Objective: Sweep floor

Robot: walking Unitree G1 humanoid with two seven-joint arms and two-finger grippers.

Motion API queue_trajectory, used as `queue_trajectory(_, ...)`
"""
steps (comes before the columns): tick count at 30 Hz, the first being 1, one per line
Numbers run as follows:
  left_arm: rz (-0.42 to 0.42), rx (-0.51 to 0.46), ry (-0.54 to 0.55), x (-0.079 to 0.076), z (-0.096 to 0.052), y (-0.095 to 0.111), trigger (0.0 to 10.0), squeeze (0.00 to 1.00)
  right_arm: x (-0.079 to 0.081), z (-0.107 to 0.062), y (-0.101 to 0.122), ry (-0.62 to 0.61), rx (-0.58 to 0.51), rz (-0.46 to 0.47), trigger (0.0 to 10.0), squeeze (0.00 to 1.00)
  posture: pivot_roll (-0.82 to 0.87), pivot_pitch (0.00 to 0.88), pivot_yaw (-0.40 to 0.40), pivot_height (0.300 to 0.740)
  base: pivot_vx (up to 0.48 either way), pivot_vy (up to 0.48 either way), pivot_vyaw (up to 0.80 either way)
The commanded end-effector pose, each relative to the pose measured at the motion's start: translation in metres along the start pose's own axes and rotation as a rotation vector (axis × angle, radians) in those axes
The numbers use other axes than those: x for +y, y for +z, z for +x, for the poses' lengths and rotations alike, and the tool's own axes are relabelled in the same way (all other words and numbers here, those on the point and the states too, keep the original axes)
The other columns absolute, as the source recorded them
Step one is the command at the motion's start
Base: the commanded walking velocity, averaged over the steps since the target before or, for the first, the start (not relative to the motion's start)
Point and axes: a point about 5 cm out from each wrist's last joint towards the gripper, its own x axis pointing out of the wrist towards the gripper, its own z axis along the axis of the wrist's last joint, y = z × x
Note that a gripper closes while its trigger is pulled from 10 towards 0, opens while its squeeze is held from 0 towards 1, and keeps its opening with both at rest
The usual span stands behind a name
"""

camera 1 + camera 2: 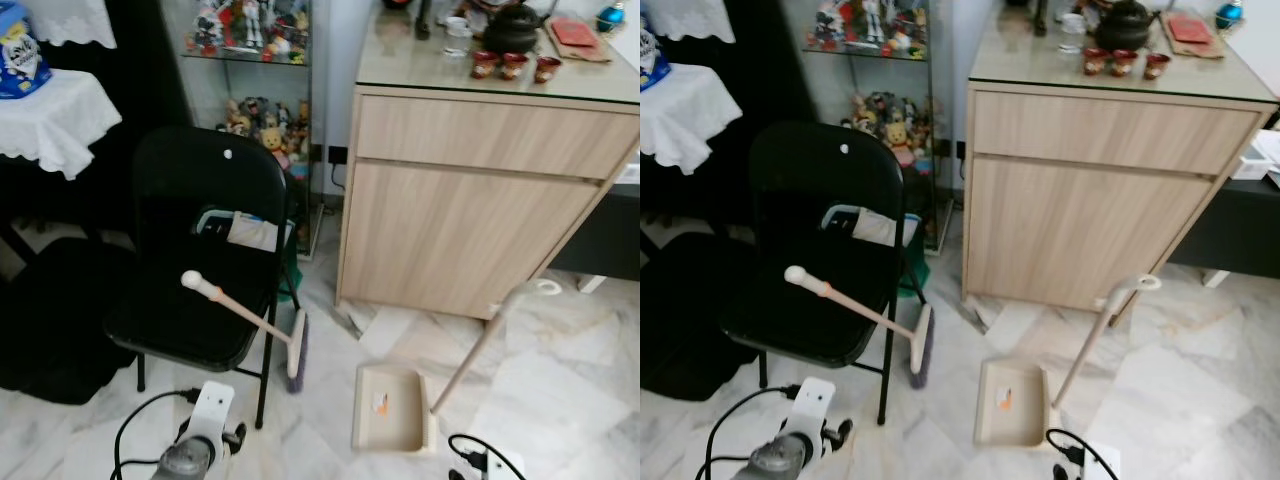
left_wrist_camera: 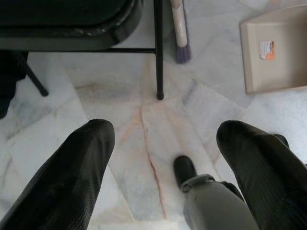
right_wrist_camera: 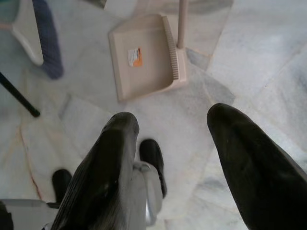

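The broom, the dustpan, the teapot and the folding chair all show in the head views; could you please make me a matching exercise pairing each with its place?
Things:
1. broom
2. dustpan
3. teapot
4. folding chair

Places:
A. on top of the wooden cabinet, beside small red cups
B. flat on the marble floor, its long handle leaning up toward the cabinet
C. in front of the glass display shelf
D. head on the floor, handle resting across the chair seat

Pairs: 1-D, 2-B, 3-A, 4-C
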Motion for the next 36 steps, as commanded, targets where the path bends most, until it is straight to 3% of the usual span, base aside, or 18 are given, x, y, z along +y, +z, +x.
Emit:
queue_trajectory(1,-0.020,0.023,0.018,0.004,-0.001,-0.005,10.0,0.00,0.002,-0.003,-0.011,0.002,0.028,0.011,10.0,0.00,-0.01,0.078,-0.021,0.740,0.000,0.424,0.00)
queue_trajectory(6,-0.013,0.027,0.021,0.005,-0.001,-0.005,10.0,0.00,0.003,-0.002,-0.011,0.009,0.029,0.006,10.0,0.00,-0.01,0.074,-0.020,0.740,0.000,0.373,0.00)
queue_trajectory(15,0.006,0.004,0.014,0.003,0.000,-0.001,10.0,0.00,0.004,-0.002,-0.011,0.009,0.033,0.004,10.0,0.00,-0.02,0.055,-0.011,0.740,0.000,0.000,0.00)
queue_trajectory(19,-0.051,-0.034,0.033,0.004,0.002,0.010,10.0,0.00,0.004,-0.003,-0.012,0.009,0.035,0.004,10.0,0.00,-0.02,0.047,-0.008,0.740,0.000,0.000,0.00)
queue_trajectory(25,-0.227,-0.165,0.066,0.007,0.007,0.045,10.0,0.00,0.004,-0.003,-0.013,0.008,0.037,0.005,10.0,0.00,-0.02,0.054,-0.008,0.740,0.000,0.000,0.00)
queue_trajectory(26,-0.231,-0.196,0.061,0.007,0.008,0.053,10.0,0.46,0.004,-0.003,-0.013,0.008,0.037,0.005,10.0,0.00,-0.02,0.058,-0.009,0.740,0.000,0.000,0.00)
queue_trajectory(27,-0.240,-0.266,0.046,0.006,0.009,0.071,10.0,1.00,0.005,-0.003,-0.012,0.010,0.034,0.006,10.0,0.00,-0.02,0.062,-0.008,0.740,0.000,0.000,0.00)
queue_trajectory(31,-0.246,-0.332,0.022,0.003,0.009,0.089,10.0,1.00,0.005,-0.002,-0.012,0.011,0.030,0.009,10.0,0.00,-0.02,0.069,-0.004,0.740,0.000,0.000,0.00)
queue_trajectory(36,-0.232,-0.350,0.002,0.001,0.009,0.092,10.0,1.00,0.006,-0.003,-0.012,0.009,0.029,0.015,10.0,0.00,-0.02,0.075,0.000,0.740,0.000,0.000,0.00)
